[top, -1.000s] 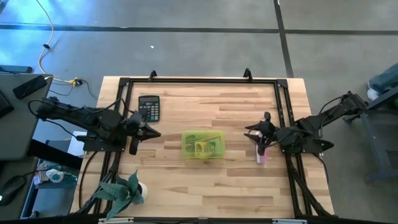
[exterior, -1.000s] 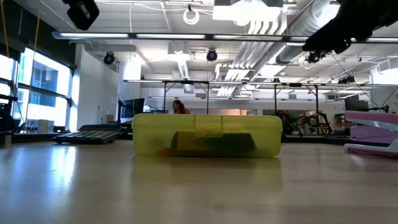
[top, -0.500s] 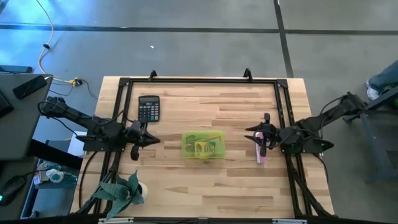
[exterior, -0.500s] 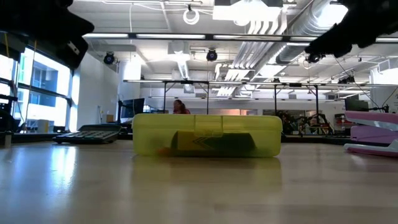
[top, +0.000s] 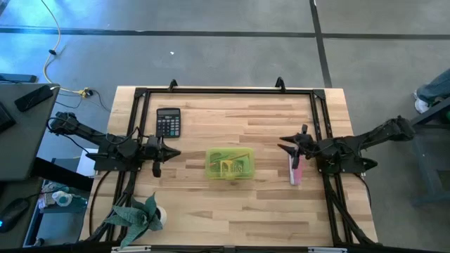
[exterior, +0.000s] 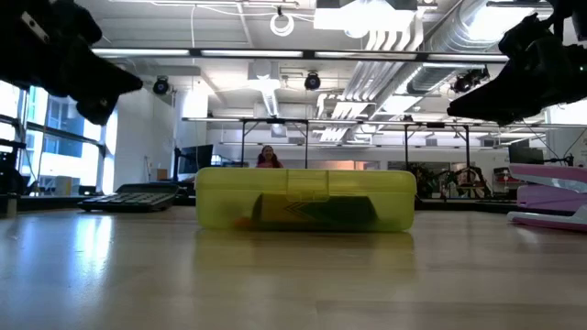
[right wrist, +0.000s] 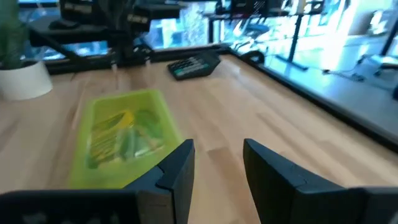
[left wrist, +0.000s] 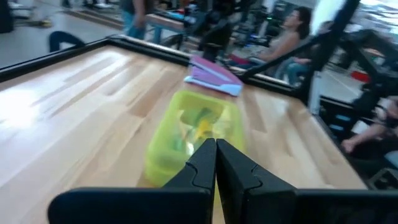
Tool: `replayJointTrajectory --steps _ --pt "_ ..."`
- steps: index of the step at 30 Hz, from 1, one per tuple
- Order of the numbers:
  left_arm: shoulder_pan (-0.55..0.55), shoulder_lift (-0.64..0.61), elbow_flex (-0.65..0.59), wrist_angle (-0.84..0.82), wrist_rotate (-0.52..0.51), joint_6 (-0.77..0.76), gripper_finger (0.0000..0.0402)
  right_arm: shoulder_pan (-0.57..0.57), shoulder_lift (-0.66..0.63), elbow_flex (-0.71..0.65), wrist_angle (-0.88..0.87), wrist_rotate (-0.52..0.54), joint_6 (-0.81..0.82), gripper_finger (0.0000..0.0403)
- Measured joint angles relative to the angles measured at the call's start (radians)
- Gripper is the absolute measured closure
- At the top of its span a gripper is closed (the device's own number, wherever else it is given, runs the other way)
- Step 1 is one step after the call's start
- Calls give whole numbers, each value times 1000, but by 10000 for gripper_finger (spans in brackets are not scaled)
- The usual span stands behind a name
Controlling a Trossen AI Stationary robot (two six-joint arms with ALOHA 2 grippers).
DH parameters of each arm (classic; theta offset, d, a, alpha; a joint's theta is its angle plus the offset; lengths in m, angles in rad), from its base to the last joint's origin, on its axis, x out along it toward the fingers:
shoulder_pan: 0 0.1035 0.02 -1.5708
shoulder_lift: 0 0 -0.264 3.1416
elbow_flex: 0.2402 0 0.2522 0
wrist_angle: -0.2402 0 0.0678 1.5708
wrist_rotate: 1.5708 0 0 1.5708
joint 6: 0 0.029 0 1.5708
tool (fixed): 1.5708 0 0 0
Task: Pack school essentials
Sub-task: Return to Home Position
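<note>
With packing seemingly done, I'm holding the left gripper point(top: 172, 152) pressed together and the right gripper point(top: 284, 145) spread, both clear of the closed case point(top: 229, 173).

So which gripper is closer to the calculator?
Left. The left gripper is just beside the calculator, on the same side of the case. The right gripper is beyond the case, by the stapler.

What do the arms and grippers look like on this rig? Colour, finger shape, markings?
The left arm and right arm are slim, matte black and jointed. The left gripper and right gripper each have two flat black fingers with angular, stepped tips. No markings are readable.
</note>
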Motion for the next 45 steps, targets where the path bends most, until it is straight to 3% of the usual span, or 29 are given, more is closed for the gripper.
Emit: replayJointTrajectory --steps 10,17,24,29,35,45 --pt "-1 -21 -55 55 -166 -68 401 -133 -190 0 -35 1 -127 274" --pt "-1 -20 -54 219 -82 99 401 -259 -257 0 -139 -5 -50 274" --pt "-1 -20 -54 199 -69 140 401 -359 -264 -42 -120 -155 -28 274" --pt "0 -20 -54 188 -66 179 401 -397 -243 -70 -14 -266 -54 274" --pt "0 -20 -54 157 -74 334 401 -403 -236 -70 -34 -267 -39 274" --pt "0 -20 -54 150 -77 361 401 -404 -236 -70 -34 -260 11 274"
